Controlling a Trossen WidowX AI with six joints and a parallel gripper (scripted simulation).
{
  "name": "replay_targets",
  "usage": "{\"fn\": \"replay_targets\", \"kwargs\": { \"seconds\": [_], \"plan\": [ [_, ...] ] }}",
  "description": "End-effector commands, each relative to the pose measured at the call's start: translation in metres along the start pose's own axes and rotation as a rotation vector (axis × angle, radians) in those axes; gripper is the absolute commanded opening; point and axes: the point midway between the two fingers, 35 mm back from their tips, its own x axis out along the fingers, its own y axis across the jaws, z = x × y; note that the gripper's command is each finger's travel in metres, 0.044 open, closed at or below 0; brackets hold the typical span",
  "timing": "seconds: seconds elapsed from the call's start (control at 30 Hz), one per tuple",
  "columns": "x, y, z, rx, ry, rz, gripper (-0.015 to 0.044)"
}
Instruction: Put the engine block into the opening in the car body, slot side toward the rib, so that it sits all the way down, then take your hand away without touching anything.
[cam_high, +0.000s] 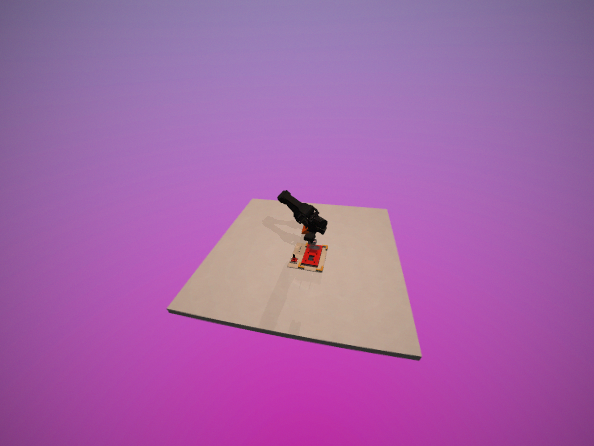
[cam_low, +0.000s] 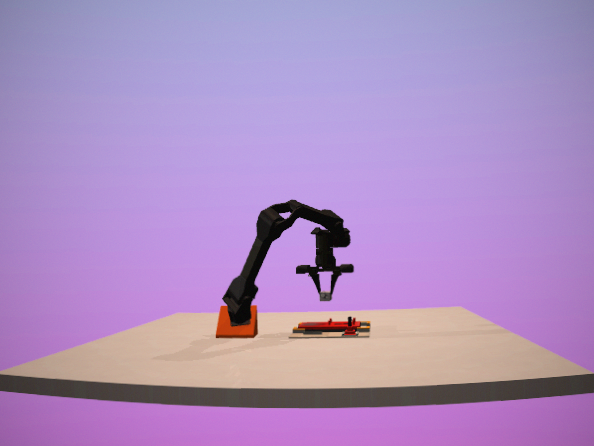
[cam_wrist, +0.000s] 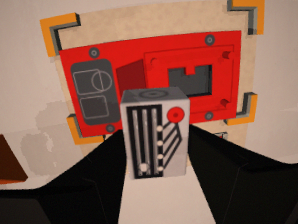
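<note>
My gripper (cam_low: 325, 293) (cam_wrist: 154, 133) is shut on the grey engine block (cam_low: 325, 297) (cam_wrist: 172, 150). The block's striped face with a red disc shows in the wrist view; I cannot make out its slot. It hangs clearly above the red car body (cam_high: 305, 261) (cam_low: 320, 325) (cam_wrist: 175, 42), with a gap below it in the exterior view. In the wrist view the dark opening (cam_wrist: 201, 82) is up and to the right of the block, uncovered. The rib (cam_wrist: 189, 71) juts into it from its upper edge.
The car body lies between orange corner brackets (cam_wrist: 246, 116) (cam_wrist: 49, 31) on a pale board (cam_wrist: 150, 23). A small red and black piece (cam_high: 294, 260) (cam_low: 351, 328) stands beside it on the board. The arm's orange base (cam_low: 227, 327) (cam_wrist: 10, 162) is off to one side.
</note>
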Motion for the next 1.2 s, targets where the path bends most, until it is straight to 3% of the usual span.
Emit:
{"fn": "replay_targets", "kwargs": {
  "seconds": [0.0, 1.17],
  "plan": [
    [0.004, -0.005, 0.001, 0.135, 0.000, -0.005, 0.0000],
    [0.051, -0.046, 0.006, 1.329, 0.004, -0.012, 0.0000]
  ]
}}
